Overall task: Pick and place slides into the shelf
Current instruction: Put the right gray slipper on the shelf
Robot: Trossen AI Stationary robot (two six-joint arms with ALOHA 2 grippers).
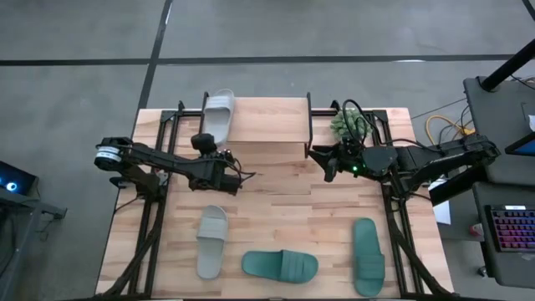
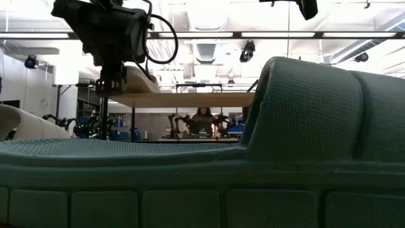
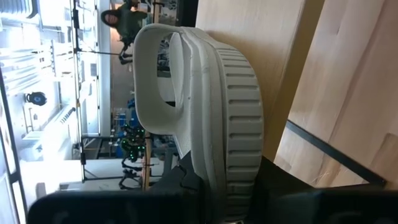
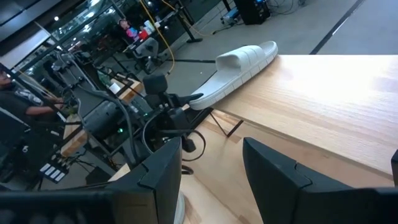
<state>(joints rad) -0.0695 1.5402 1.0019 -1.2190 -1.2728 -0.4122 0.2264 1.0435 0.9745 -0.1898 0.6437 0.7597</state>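
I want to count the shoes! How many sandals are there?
4. One white sandal is held by the left gripper at the shelf; another white sandal and two green sandals lie on the table.

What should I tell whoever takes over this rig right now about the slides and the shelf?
Left end effector: closed on the heel of a pale slide lying across the shelf top's left end.
Right end effector: open, empty, by the shelf's right side.
Done: none released yet; the first one is at the shelf.
Left: let that slide go, then place the second pale slide and two green slides from the table's near edge.
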